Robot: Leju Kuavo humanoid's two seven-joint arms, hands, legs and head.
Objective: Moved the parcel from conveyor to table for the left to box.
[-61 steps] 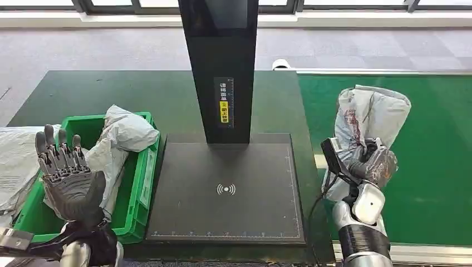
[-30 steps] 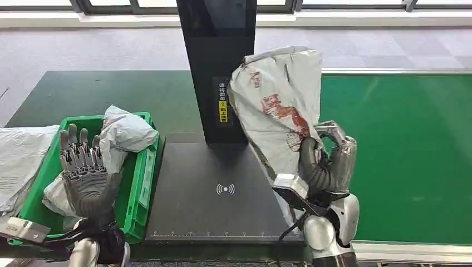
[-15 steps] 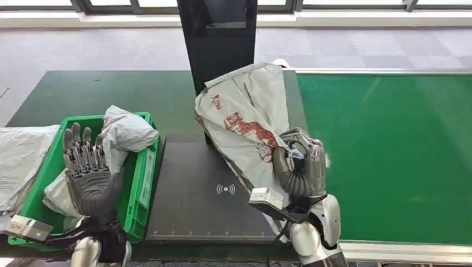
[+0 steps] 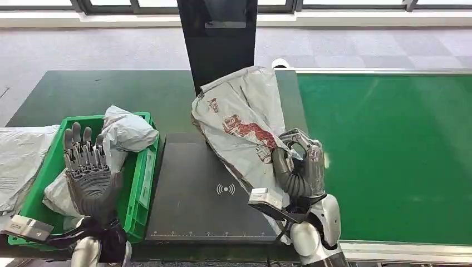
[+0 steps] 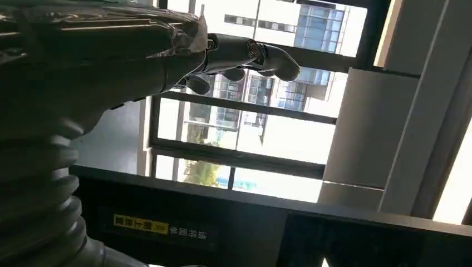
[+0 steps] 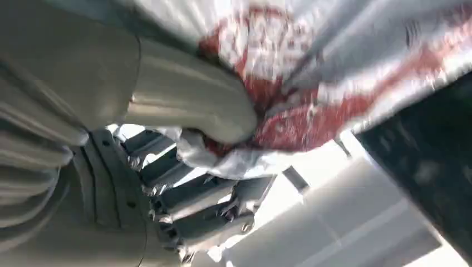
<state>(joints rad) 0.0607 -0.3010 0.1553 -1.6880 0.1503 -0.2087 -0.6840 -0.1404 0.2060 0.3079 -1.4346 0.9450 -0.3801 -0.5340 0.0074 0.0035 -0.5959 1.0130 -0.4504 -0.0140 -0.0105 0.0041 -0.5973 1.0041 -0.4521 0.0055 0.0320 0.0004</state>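
A grey plastic parcel (image 4: 245,122) with a red print hangs tilted over the right side of the black scanner plate (image 4: 189,206), its top leaning against the black post (image 4: 222,39). My right hand (image 4: 300,169) grips its right edge; up close the thumb presses into the red print on the parcel (image 6: 311,111). My left hand (image 4: 86,169) is raised, palm up and fingers spread, over the green box (image 4: 142,183), holding nothing. In the left wrist view the left hand (image 5: 234,53) points its fingers at the windows.
The green box holds other grey parcels (image 4: 125,133). More grey bags (image 4: 19,161) lie left of it. The green conveyor belt (image 4: 389,156) runs along the right. The dark table (image 4: 128,92) extends behind the box.
My right hand has carried the parcel from the conveyor leftward to over the scanner plate; in the last half second it barely shifted. My left hand moved slightly right over the box.
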